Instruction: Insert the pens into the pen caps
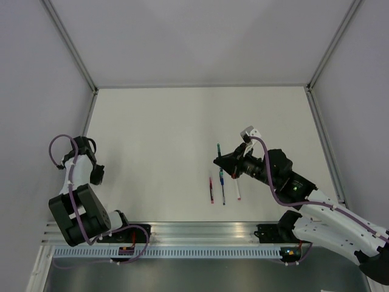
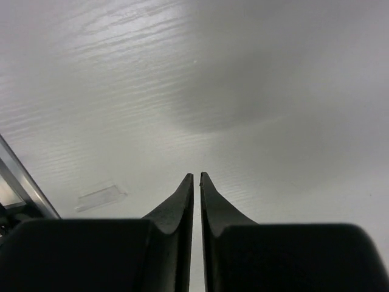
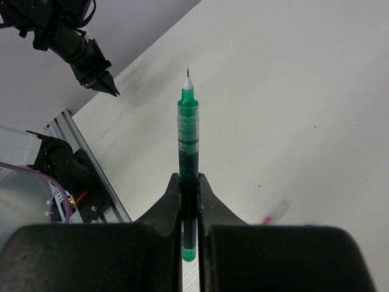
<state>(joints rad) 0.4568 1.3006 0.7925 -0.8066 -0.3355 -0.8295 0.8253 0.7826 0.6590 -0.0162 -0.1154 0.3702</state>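
Observation:
My right gripper (image 1: 220, 162) is shut on the green pen (image 1: 218, 149) and holds it above the table. In the right wrist view the green pen (image 3: 188, 134) stands out past the fingertips (image 3: 174, 182) with its bare writing tip showing. The red pen (image 1: 211, 190), the blue pen (image 1: 223, 192) and the white pen (image 1: 237, 188) lie side by side on the table just in front of the gripper. My left gripper (image 1: 97, 175) is far to the left, shut and empty (image 2: 196, 176). I cannot make out any separate pen caps.
A clear tube end with pink inside (image 3: 273, 213) lies on the table beside my right fingers. A faint clear rectangular patch (image 2: 101, 196) lies on the table near the left gripper. An aluminium rail (image 1: 182, 230) runs along the near edge. White walls enclose the table.

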